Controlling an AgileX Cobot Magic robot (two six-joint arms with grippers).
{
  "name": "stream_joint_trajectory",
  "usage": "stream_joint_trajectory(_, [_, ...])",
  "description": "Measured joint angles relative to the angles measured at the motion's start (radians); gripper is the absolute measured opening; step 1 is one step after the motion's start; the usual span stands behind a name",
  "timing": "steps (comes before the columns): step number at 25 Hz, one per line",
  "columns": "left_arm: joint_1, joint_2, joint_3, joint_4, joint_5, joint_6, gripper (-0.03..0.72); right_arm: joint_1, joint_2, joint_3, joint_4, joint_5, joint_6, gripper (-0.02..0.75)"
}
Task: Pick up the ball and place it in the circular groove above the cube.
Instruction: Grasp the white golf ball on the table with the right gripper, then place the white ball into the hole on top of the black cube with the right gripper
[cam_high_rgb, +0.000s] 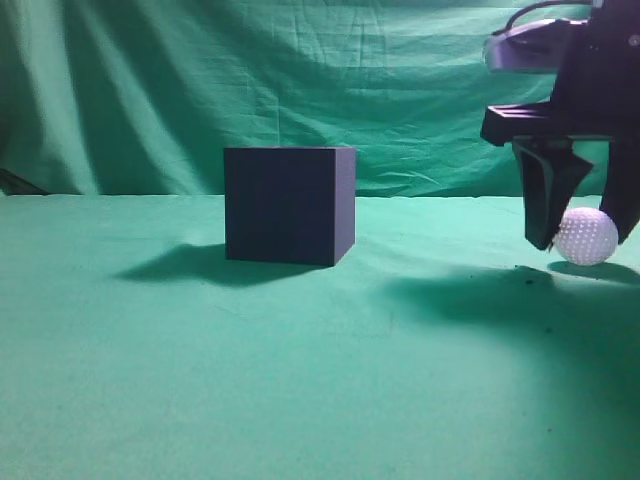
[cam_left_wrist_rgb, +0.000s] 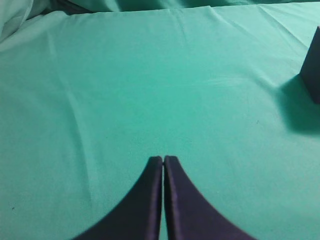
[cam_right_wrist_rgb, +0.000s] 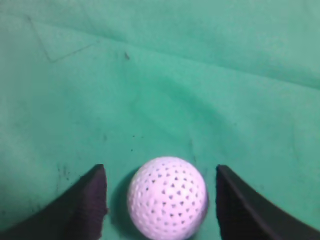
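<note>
right gripper (cam_right_wrist_rgb: 161, 200) jaws apart, straddling ball (cam_right_wrist_rgb: 167, 197) | cube (cam_high_rgb: 289, 203) well left of ball | left gripper (cam_left_wrist_rgb: 163, 162) closed, idle

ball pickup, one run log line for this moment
right gripper: open, straddling ball | ball: on cloth | left gripper: shut, idle | cube: untouched

**Green cloth, dark cube, pale ball**

The golf ball (cam_right_wrist_rgb: 167, 198) is white with a faint lilac tint, patterned all over with small dimples. The cube (cam_high_rgb: 289, 204) is a plain matte navy-purple, near black. The tablecloth (cam_high_rgb: 300, 380) and backdrop (cam_high_rgb: 300, 80) are both solid green. The right gripper (cam_high_rgb: 583, 232) and left gripper (cam_left_wrist_rgb: 163, 161) are black.
</note>
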Motion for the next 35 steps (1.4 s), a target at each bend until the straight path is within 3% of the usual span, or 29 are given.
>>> stream_joint_trajectory(4, [0.0,0.0,0.0,0.0,0.0,0.0,0.0,0.0,0.024,0.0,0.0,0.0,0.0,0.433])
stream_joint_trajectory(7, [0.0,0.0,0.0,0.0,0.0,0.0,0.0,0.0,0.026,0.0,0.0,-0.002,0.008,0.312])
stream_joint_trajectory(17, [0.0,0.0,0.0,0.0,0.0,0.0,0.0,0.011,-0.028,-0.084,0.031,0.089,0.014,0.297])
stream_joint_trajectory(22, [0.0,0.0,0.0,0.0,0.0,0.0,0.0,0.134,-0.136,-0.224,0.044,0.123,-0.006,0.297])
stream_joint_trajectory(28, [0.0,0.0,0.0,0.0,0.0,0.0,0.0,0.297,-0.103,-0.389,0.057,0.244,-0.052,0.297])
stream_joint_trajectory(35, [0.0,0.0,0.0,0.0,0.0,0.0,0.0,0.344,0.041,-0.535,0.06,0.305,-0.085,0.297])
